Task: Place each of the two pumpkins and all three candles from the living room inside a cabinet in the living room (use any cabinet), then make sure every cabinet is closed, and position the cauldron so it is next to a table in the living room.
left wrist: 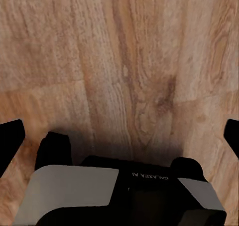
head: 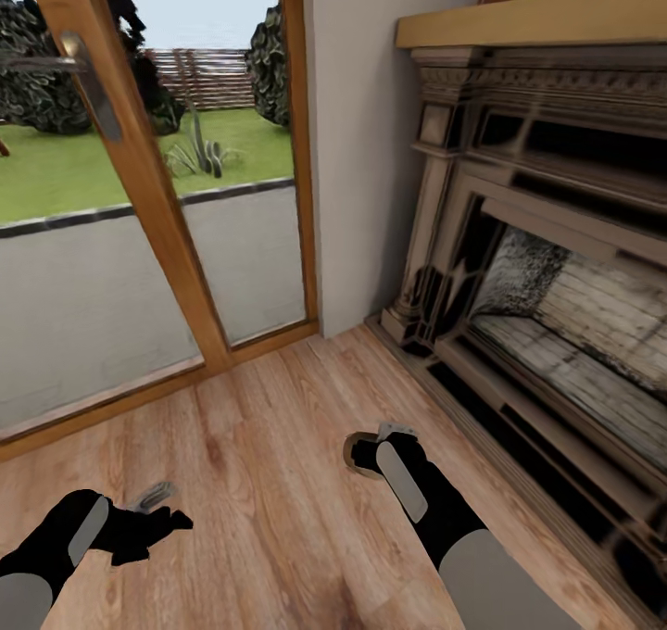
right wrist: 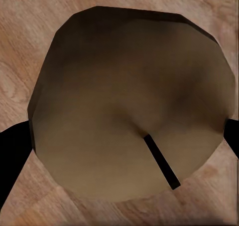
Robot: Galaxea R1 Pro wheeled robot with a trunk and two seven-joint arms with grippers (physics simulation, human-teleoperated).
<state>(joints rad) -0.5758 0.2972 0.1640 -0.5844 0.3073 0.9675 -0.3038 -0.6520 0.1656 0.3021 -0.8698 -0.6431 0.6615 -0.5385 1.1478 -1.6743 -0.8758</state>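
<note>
Two grippers logged. Left gripper (head: 162, 510): spread wide, empty, hanging over plank floor (head: 259, 408). Right gripper (head: 375, 445): fingers set against opposite sides of candle (right wrist: 129, 101), apparently clamping it; wick end facing wrist camera, long axis running along the fingers. Nearer arm: right. Fireplace (head: 556, 269) rightmost. Stowing judged outstanding.

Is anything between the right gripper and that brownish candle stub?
Nothing visible does. The candle sits right between the fingers of the right gripper, wick up, with wood floor around it. Whether the fingers touch it, I cannot tell.
</note>
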